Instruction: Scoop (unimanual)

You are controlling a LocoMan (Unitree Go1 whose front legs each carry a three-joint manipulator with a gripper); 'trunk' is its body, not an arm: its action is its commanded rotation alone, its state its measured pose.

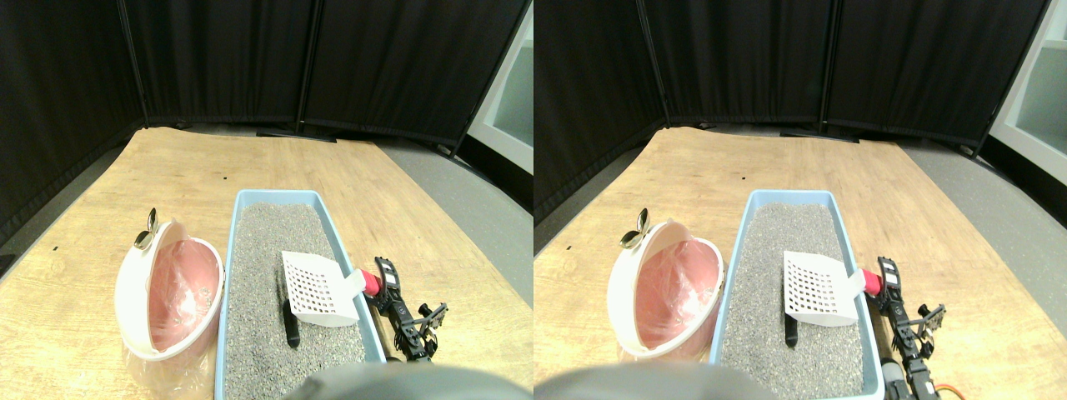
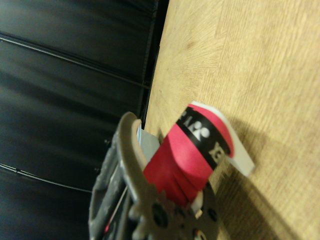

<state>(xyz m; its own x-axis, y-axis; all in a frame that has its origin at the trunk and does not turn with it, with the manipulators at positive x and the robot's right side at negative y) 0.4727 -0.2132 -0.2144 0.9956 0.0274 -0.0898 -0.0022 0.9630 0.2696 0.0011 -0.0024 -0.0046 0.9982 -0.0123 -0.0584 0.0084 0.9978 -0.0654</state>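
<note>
A white slotted scoop (image 1: pixel 319 288) hangs tilted over the grey litter (image 1: pixel 271 250) in the light blue tray (image 1: pixel 329 208), toward the tray's right wall. Its red-wrapped handle (image 1: pixel 371 283) crosses that wall into my right gripper (image 1: pixel 381 279), which is shut on it. In the wrist view the red handle (image 2: pixel 192 152) with its black band lies against the dark jaw frame (image 2: pixel 127 150). A dark elongated lump (image 1: pixel 289 323) lies in the litter just beside the scoop's near left corner.
A white bin with a pink liner (image 1: pixel 171 292) stands left of the tray, touching its left wall, with a metal clip (image 1: pixel 150 229) on its far rim. A wooden table top stretches beyond, ending at black curtains (image 1: pixel 250 58). Grey floor (image 1: pixel 467 208) lies to the right.
</note>
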